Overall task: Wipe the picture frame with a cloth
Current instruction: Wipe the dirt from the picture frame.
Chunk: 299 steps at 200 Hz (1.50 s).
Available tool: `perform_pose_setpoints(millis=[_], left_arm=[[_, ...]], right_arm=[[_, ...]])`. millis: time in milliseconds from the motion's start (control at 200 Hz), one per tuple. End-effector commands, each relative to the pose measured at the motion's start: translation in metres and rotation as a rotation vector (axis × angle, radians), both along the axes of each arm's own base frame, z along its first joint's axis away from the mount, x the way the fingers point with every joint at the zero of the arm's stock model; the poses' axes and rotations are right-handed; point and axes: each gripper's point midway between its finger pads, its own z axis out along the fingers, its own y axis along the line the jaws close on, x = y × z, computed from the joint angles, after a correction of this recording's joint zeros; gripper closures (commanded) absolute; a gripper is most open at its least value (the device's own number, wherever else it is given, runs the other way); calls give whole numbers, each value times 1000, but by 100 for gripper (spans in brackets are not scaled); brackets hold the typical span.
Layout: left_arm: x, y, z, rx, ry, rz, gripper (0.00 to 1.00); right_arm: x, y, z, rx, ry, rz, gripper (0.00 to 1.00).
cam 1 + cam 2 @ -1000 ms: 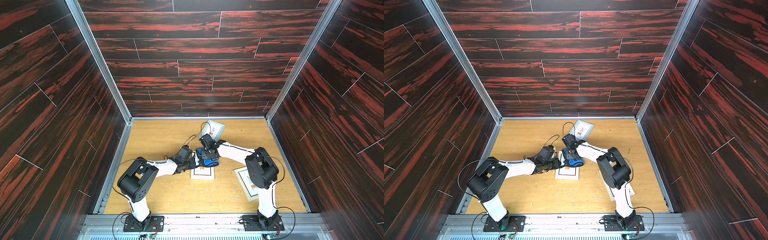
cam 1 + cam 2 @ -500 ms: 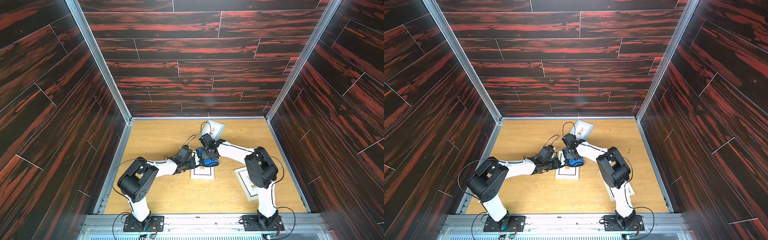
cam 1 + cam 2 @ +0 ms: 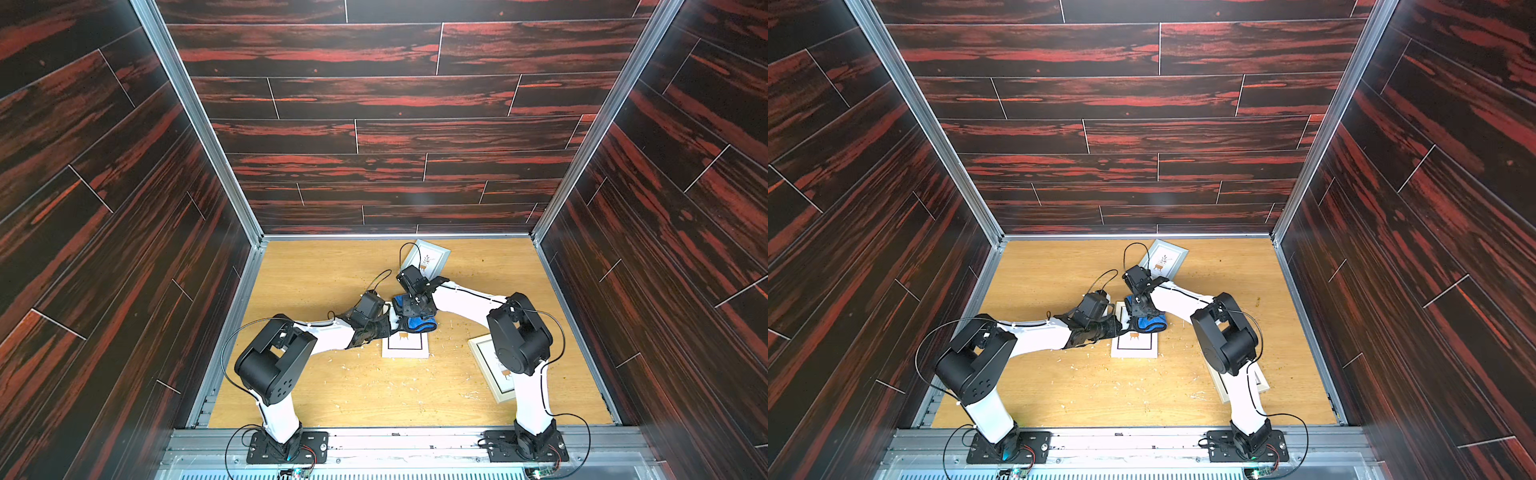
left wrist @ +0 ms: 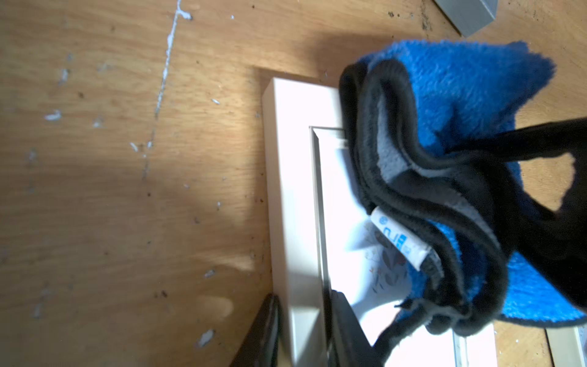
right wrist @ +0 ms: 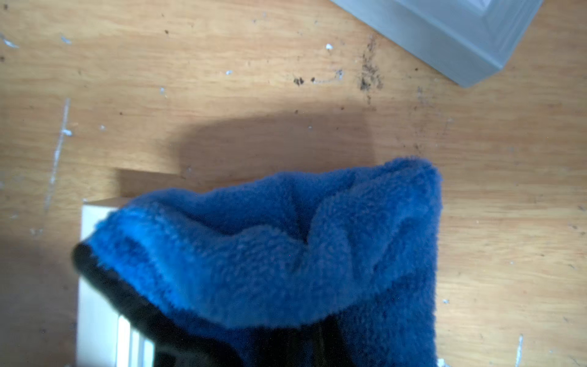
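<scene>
A white picture frame point(image 3: 405, 347) point(image 3: 1134, 343) lies flat mid-table. My left gripper point(image 3: 388, 326) point(image 4: 305, 333) is shut on the frame's left border point(image 4: 292, 190), one black finger point(image 4: 263, 333) outside it and the other on the glass side. The bright blue fluffy cloth point(image 3: 422, 323) point(image 3: 1152, 323) point(image 4: 460, 95) point(image 5: 270, 254), bunched with its black edging showing, rests on the frame's far end. My right gripper point(image 3: 411, 318) point(image 5: 286, 343) is shut on the cloth, which hides its fingertips.
A grey-blue frame point(image 3: 428, 259) point(image 5: 444, 31) lies near the back wall. A pale frame point(image 3: 492, 370) lies front right, partly under my right arm. White flakes and brown crumbs dot the wooden table point(image 3: 332, 386). Dark panelled walls enclose three sides.
</scene>
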Motion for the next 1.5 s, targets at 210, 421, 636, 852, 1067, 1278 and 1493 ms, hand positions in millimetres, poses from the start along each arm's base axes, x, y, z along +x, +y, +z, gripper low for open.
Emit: perform_pose_setpoints(millis=[210,421,636,852,1067,1278,1493], left_arm=[[-38,46,-45,192,160,21,72],[-39,46,-47,186,161,26,72],[-37,47,-46,196,163,23,72],[-37,47,-47,197,160,26,72],[-35,46,-46,205,162,21,72],[-35,49,-45,222,158,24,72],[-34,49,-47,221,160,29,72]], right_arm=[[5,-22,-16,-162,15,-62,100],[6,-28,-11,-50,18,-59,100],[13,18,-6,-48,-3,-14,100],[28,-38,-7,-126,-10,-98,100],[7,17,2,-58,-8,11,100],[12,-36,-2,-125,1,-66,100],[-6,-20,2,-56,11,-11,100]])
